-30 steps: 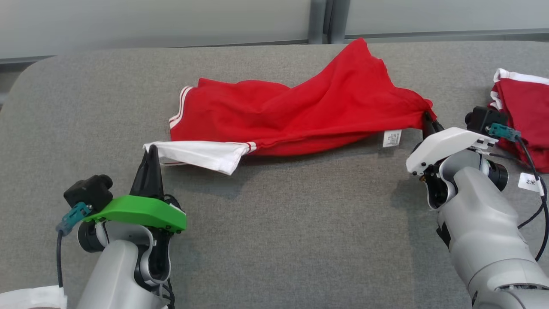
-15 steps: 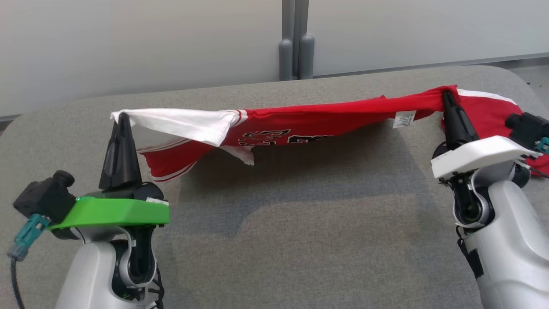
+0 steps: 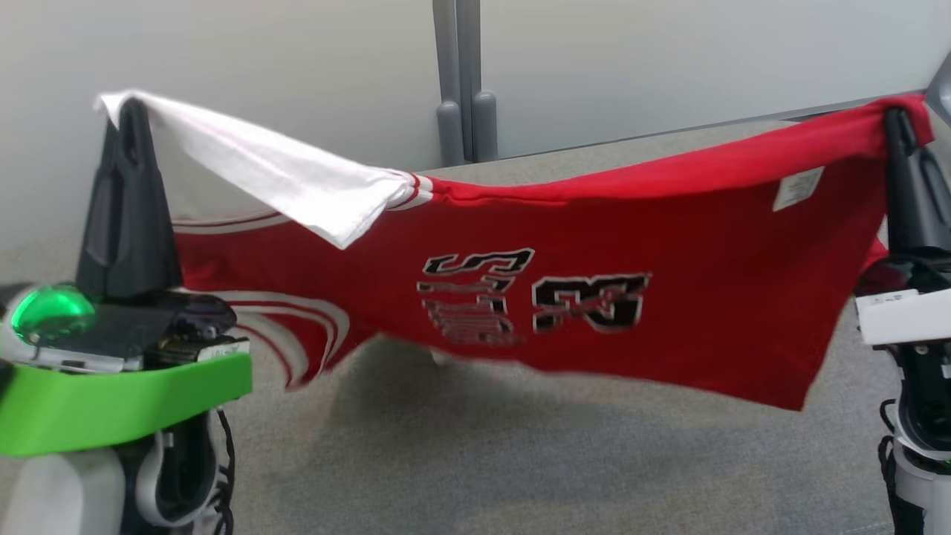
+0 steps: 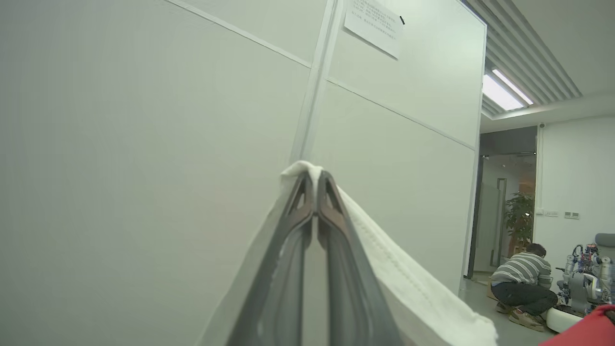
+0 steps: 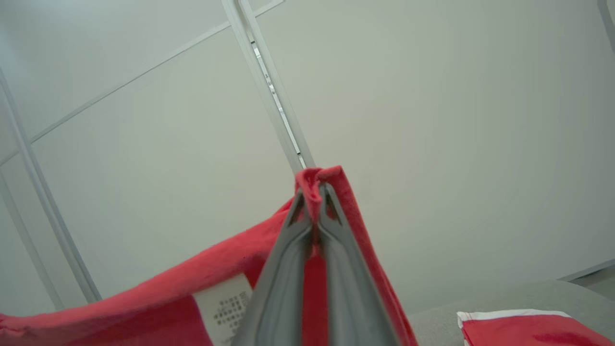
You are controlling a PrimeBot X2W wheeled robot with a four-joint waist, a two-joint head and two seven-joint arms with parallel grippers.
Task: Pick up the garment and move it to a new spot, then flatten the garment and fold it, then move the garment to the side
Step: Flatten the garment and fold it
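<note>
Lifted since a second ago: shirt (image 3: 594, 245) is off the pad (image 3: 520, 461), where it lay crumpled, and now hangs stretched in the air. Left claw (image 3: 134, 111) is clamped tight on the white end, cloth bunched over its tips. Right claw (image 3: 899, 122) is pinched hard on the red end, fabric folded over its tips, care tag (image 3: 796, 187) just beside it toward the left claw. Shirt spans claw to claw and sags below both, black print facing me, lower edge blurred. I see a second red piece (image 5: 528, 329) on the pad, below the right claw.
</note>
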